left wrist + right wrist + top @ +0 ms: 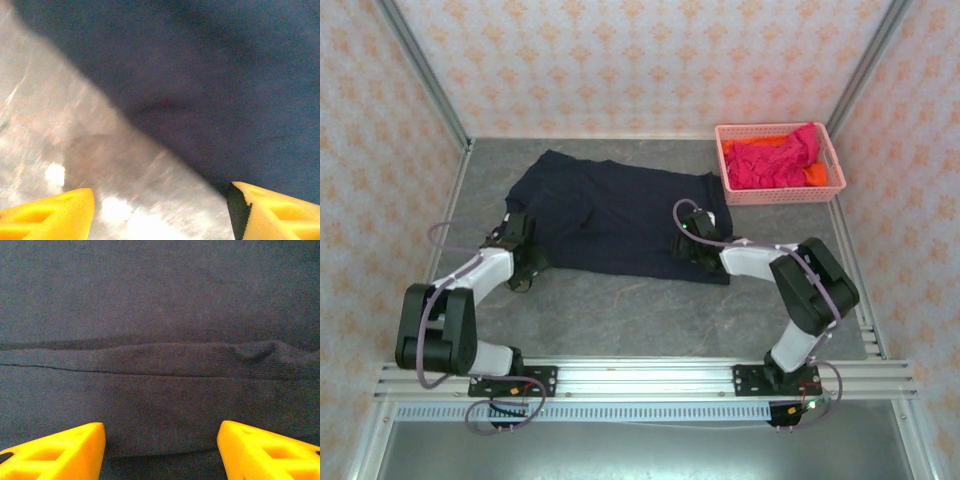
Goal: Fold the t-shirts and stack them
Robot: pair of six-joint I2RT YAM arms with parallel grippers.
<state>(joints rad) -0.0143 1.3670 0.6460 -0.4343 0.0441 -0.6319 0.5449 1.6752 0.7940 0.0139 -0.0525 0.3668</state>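
The dark navy t-shirt (pixel 610 215) lies spread flat mid-bench (pixel 620 320). The magenta-red t-shirt (pixel 775 160) and the orange t-shirt (pixel 815 176) sit crumpled in the pink lattice basket (pixel 780 198) at the far right corner. The left tool (pixel 157 220) hangs at the navy shirt's left edge with its jaws apart. The right tool (pixel 160 450) is over the shirt's right part near a seam, jaws apart and gripping nothing.

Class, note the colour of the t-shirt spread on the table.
The t-shirt is dark navy, best seen in the top external view.
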